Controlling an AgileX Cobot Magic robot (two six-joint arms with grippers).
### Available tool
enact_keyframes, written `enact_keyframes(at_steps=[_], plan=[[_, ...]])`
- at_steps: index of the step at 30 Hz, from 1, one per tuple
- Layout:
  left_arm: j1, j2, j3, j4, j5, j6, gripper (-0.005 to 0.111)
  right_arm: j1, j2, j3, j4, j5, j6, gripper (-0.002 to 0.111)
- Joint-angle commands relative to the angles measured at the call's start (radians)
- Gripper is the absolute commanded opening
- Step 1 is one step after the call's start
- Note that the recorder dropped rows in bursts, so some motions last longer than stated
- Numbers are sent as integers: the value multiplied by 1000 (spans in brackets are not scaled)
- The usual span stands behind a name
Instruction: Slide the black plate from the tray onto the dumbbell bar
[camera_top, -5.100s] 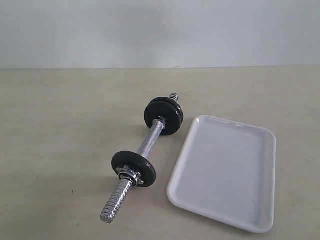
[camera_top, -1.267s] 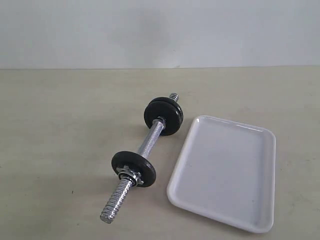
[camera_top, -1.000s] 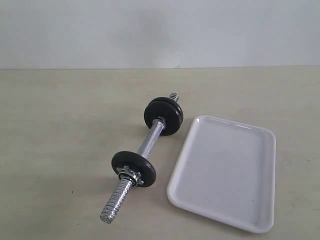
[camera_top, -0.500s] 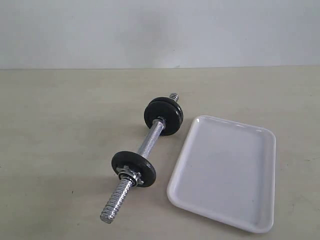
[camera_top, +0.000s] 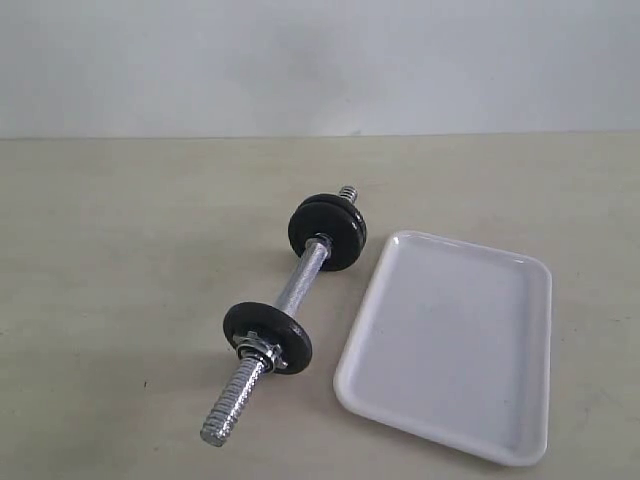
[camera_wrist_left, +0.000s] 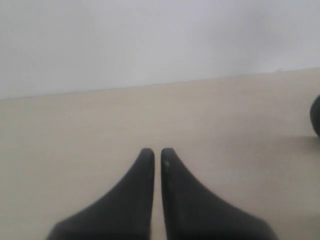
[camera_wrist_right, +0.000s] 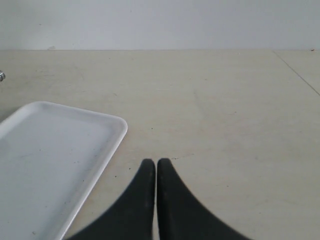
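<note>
The chrome dumbbell bar (camera_top: 298, 283) lies on the table left of the white tray (camera_top: 445, 345). One black disc (camera_top: 267, 337) sits near its front threaded end, with a star nut (camera_top: 257, 349) against it. At the far end two black discs (camera_top: 328, 232) sit together; I cannot tell which is the black plate. The tray holds nothing. Neither arm shows in the exterior view. My left gripper (camera_wrist_left: 157, 150) is shut over bare table, with nothing in it. My right gripper (camera_wrist_right: 152, 161) is shut and holds nothing, just beside the tray's (camera_wrist_right: 50, 165) rim.
The beige table runs back to a pale wall. A dark disc edge (camera_wrist_left: 316, 116) shows at the side of the left wrist view. The bar's chrome tip (camera_wrist_right: 2, 76) peeks in beyond the tray in the right wrist view.
</note>
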Motion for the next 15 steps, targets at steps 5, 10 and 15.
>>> enact_keyframes(at_steps=[5,10,15], plan=[[53,-158,4,-5,174,-51,4,-3,-5,0,5,-5,-11,0],[51,-158,4,-8,195,-55,4,-3,-5,0,5,-5,-11,0],[51,-158,4,-6,195,-56,4,-3,-5,0,5,-5,-11,0]])
